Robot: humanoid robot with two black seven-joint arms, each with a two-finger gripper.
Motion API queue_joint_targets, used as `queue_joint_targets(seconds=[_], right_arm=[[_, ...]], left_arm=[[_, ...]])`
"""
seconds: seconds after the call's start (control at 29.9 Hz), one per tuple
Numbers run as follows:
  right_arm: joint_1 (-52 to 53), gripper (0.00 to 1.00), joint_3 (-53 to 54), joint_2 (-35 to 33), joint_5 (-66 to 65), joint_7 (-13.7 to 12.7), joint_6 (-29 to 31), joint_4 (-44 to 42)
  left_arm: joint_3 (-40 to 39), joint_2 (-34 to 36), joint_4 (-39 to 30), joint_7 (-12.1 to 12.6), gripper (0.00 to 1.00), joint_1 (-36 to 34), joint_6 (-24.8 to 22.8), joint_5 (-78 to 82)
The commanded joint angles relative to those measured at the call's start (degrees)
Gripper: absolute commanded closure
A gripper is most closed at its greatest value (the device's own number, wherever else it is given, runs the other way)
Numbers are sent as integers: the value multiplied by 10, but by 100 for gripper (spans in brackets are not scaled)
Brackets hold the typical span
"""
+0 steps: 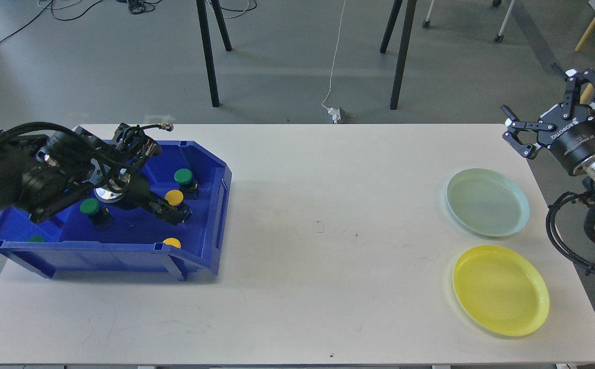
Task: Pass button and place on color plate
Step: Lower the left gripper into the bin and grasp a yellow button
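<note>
A blue bin (210,241) at the table's left holds several buttons with black bases. My left gripper (173,210) reaches down into the bin, and its fingers close on the black base of a yellow button (174,197). A green button (183,177) sits just behind it, another green button (90,206) is to the left, and a second yellow button (172,242) lies by the front wall. A pale green plate (487,202) and a yellow plate (500,289) lie at the right. My right gripper (536,92) is open and empty, raised beyond the table's far right corner.
A further green button (36,239) shows at the bin's front left corner. The white table (318,256) is bare between the bin and the plates. Black stand legs (207,51) and a white cable (334,61) are on the floor behind.
</note>
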Motion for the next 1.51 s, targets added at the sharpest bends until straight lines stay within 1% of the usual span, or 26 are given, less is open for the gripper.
queue_joint_targets(seconds=[0.0, 0.13, 0.37, 0.5, 0.6, 0.67, 0.7, 0.9, 0.94, 0.97, 1.04, 1.14, 1.17, 1.27, 1.37, 1.41, 1.47], right_arm=[[-2, 1, 0, 1, 0, 0, 0, 0], [-2, 1, 0, 0, 0, 0, 0, 0], [-3, 1, 0, -3, 0, 0, 0, 0], [-7, 1, 0, -3, 0, 0, 0, 0], [-11, 1, 0, -4, 0, 0, 0, 0], [-12, 1, 0, -4, 0, 0, 0, 0], [-12, 1, 0, -4, 0, 0, 0, 0], [-13, 1, 0, -4, 0, 0, 0, 0], [-13, 1, 0, -4, 0, 0, 0, 0], [-13, 1, 0, -4, 0, 0, 0, 0], [-13, 1, 0, -4, 0, 0, 0, 0], [-15, 1, 0, -4, 0, 0, 0, -1], [-15, 1, 0, -4, 0, 0, 0, -1], [-15, 1, 0, -4, 0, 0, 0, -2], [-15, 1, 6, -4, 0, 1, 0, -2], [-15, 1, 9, -4, 0, 1, 0, -2], [-16, 1, 18, -3, 0, 1, 0, -2]], left_arm=[[-2, -1, 2, 0, 5, -3, 0, -2], [-7, -4, 4, 0, 5, -4, 0, -7], [-9, -31, 35, 0, 5, -4, 0, -10], [-9, -34, 40, 0, 5, -3, 0, -10], [-9, -34, 40, 0, 8, -2, 0, -10], [-9, -34, 40, 0, 17, -2, 0, -10], [-9, -34, 40, 0, 24, -2, 0, -10], [-8, -33, 40, 0, 31, -1, 0, -10], [-9, -33, 40, 0, 34, -2, 0, -10], [-9, -33, 40, 0, 40, -1, 0, -10], [-8, -33, 40, 0, 65, -1, 0, -9], [-7, -33, 40, 0, 90, -1, 0, -5], [-7, -33, 40, 0, 93, -1, 0, -6], [-8, -32, 38, 0, 96, -3, 0, -7], [-10, -19, 24, 0, 96, -8, 0, -7], [-10, -9, 16, 0, 96, -10, 0, -8], [-17, 37, -27, 0, 96, -22, 0, -8]])
